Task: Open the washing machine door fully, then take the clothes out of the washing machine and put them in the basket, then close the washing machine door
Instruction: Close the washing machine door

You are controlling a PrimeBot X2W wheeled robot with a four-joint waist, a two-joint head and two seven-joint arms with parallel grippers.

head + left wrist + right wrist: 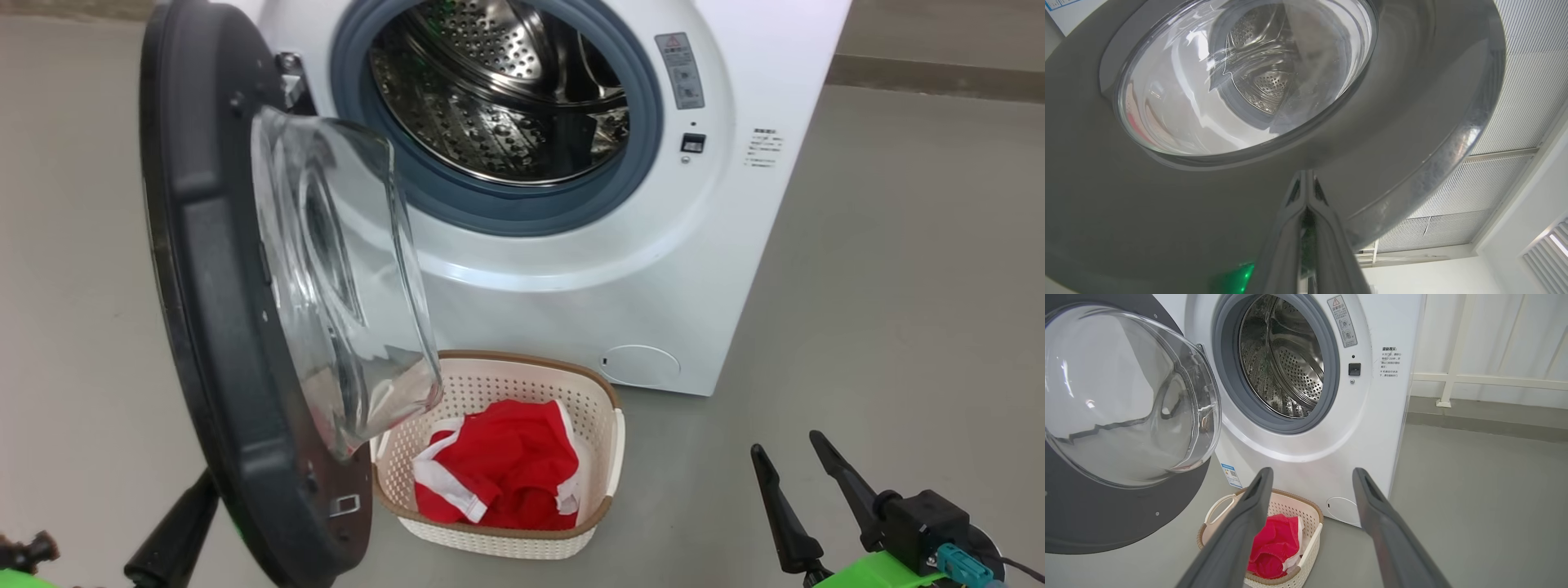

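My left gripper [1306, 179], fingers pressed together, points at the washing machine door [1126, 212] just below its glass. Right gripper [1310, 475] is spread wide, well apart from it.

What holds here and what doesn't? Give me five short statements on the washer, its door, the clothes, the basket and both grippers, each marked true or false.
1. The washing machine door is swung open. True.
2. The clothes lie inside the drum. False: the red clothes lie in the basket, and the visible part of the drum holds none.
3. The right gripper is shut on a garment. False: its fingers are spread apart and hold nothing.
4. The basket sits on the floor in front of the washing machine. True.
5. The left gripper has its fingers together, at the door's outer face. True.
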